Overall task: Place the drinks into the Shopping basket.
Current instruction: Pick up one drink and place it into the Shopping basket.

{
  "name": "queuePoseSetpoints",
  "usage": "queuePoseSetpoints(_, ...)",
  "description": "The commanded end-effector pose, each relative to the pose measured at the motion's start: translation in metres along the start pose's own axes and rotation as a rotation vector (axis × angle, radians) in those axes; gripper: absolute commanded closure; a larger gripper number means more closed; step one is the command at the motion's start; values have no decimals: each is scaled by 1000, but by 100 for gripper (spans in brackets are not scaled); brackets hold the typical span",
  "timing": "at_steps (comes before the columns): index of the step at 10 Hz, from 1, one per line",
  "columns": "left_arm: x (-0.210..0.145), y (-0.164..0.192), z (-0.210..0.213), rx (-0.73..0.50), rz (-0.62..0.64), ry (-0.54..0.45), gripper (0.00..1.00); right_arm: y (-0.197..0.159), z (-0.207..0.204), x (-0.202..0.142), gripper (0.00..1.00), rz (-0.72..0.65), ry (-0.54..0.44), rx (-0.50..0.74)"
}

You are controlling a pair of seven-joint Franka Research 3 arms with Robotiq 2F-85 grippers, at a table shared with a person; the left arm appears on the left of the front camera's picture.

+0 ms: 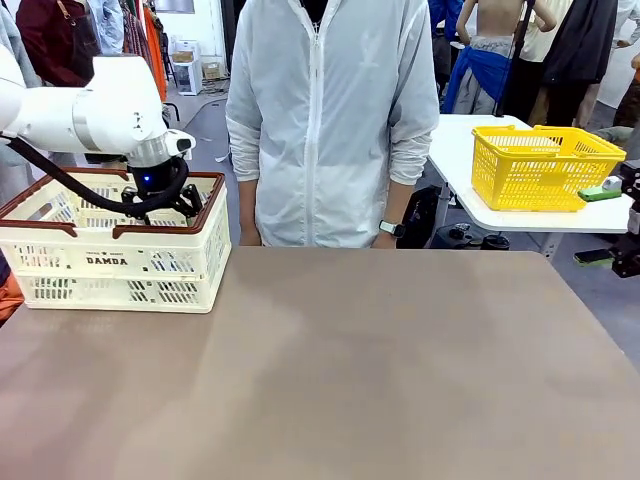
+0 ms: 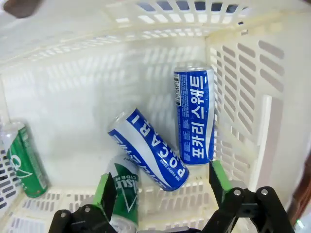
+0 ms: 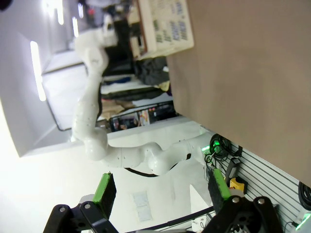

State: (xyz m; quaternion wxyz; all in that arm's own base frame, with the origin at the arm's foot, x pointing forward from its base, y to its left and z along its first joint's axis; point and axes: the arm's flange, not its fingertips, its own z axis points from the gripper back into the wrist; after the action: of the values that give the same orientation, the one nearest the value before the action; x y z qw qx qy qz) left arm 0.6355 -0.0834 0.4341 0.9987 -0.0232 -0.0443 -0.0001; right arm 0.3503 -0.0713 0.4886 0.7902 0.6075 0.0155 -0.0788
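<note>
Front view: I see even, bright indoor light from above; the desk carries only faint, soft shadows, and the picture is sharp from edge to edge.

Left wrist view: I get diffuse light inside the Shopping basket; its white walls wash out toward the upper left of the frame, the slots bend with wide-angle distortion, and the blue cans show soft glare along their sides.

Right wrist view: strong overexposure bleaches the left and lower parts of the frame; the left pincer's arm reads pale against it, edges slightly soft.
</note>
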Motion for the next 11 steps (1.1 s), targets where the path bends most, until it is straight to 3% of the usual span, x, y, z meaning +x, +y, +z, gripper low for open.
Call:
queuePoseSetpoints(1, -17, 16, 39, -81, -18, -59, 0, 2, 1, -1, 0, -8, 7, -8)
queuePoseSetpoints(4, -67, 53, 160, -322, -4, -189, 0, 2, 1, -1, 0, -8, 7, -8)
queuePoseSetpoints(5, -85, 64, 187, -482, 35, -233, 0, 2, 1, -1, 0, -8, 7, -8)
queuePoseSetpoints(6, -108, 73, 204, -725, 28, -220, 0, 2, 1, -1, 0, -8, 7, -8)
queuePoseSetpoints(7, -131, 78, 206, -879, 65, -215, 0, 2, 1, -1, 0, -8, 7, -8)
queuePoseSetpoints(8, -157, 91, 206, -1061, 12, -184, 0, 2, 1, -1, 0, -8, 7, -8)
queuePoseSetpoints(10, -213, 131, 195, -1440, -80, -217, 0, 2, 1, -1, 0, -8, 7, -8)
queuePoseSetpoints(11, -234, 154, 183, -1543, -95, -234, 0, 2, 1, -1, 0, -8, 7, -8)
